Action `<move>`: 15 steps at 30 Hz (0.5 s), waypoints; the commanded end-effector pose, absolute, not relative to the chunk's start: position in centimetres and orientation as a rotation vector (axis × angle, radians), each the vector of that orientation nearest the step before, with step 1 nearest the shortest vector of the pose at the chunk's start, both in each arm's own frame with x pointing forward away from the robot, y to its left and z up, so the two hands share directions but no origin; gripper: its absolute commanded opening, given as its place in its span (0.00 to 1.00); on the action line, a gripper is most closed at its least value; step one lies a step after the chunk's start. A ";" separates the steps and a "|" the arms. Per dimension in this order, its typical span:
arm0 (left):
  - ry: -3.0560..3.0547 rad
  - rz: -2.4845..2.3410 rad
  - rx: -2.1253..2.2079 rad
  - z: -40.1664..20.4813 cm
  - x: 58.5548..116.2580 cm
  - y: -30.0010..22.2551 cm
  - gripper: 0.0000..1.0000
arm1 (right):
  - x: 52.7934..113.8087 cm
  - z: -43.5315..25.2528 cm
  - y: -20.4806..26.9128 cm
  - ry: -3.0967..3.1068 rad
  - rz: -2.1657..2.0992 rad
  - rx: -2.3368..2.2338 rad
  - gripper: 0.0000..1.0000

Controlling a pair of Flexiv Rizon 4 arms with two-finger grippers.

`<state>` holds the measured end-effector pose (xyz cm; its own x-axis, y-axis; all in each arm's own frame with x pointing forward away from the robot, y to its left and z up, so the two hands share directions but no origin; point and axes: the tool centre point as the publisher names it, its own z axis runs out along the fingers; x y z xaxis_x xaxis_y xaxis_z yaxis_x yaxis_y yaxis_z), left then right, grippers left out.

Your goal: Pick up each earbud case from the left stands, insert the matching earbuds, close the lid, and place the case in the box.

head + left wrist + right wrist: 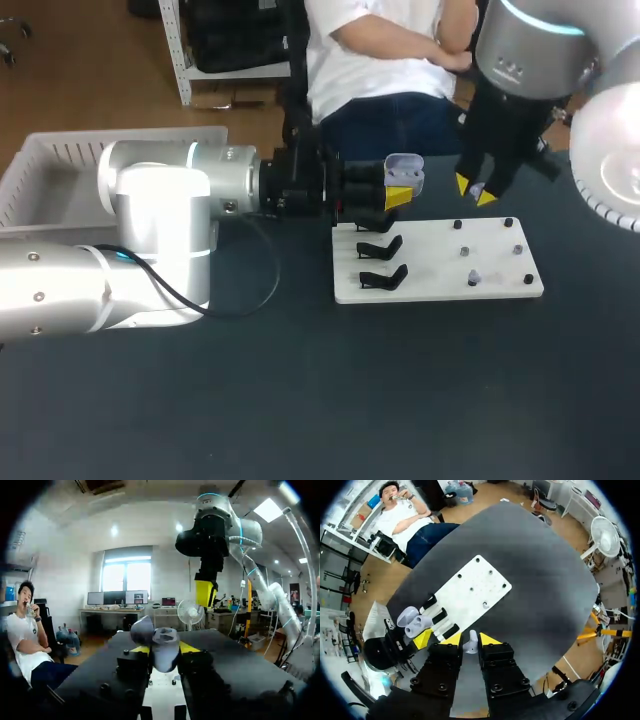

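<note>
Since the left gripper's [399, 190] fingers clamp the open case [404, 166] above the board's [430, 270] far-left edge, the right gripper [475, 190], fingers pinching an earbud [470, 643] well to the right of the case, should align stem to the matching socket and press gently.

Box [60, 170], far left, is cut by the edge and partly behind the left arm [150, 215]; right arm [540, 50] is cut off far right; pegs [457, 225] on the board [425, 260] are too small to tell apart; case [162, 650] base is hidden within the left gripper [164, 649]; earbud [471, 643] stem is hidden within the right gripper [470, 639].
</note>
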<state>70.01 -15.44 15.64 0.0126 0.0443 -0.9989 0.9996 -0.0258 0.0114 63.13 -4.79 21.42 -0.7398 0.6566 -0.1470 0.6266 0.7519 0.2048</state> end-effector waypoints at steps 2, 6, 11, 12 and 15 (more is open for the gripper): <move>1.218 -1.192 1.260 15.6 69.8 -15.4 0.00 | 64.6 22.2 -3.7 2.783 0.160 0.983 0.00; 1.218 -1.192 1.260 15.6 69.8 -15.4 0.00 | 65.4 22.7 -3.0 2.801 0.144 0.936 0.00; 1.218 -1.192 1.260 15.6 69.8 -15.4 0.00 | 66.1 23.2 -1.9 2.826 0.137 0.864 0.00; 1.218 -1.192 1.260 15.6 69.8 -15.4 0.00 | 66.2 23.1 -1.7 2.829 0.123 0.846 0.00; 1.218 -1.192 1.260 15.6 69.8 -15.4 0.00 | 66.7 22.9 -1.2 2.845 0.103 0.805 0.00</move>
<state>70.01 -15.44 15.64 0.0125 0.0443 -0.9989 0.9996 -0.0257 0.0114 65.93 -1.88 23.09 -0.8327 0.5303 -0.1596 0.5090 0.8464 0.1565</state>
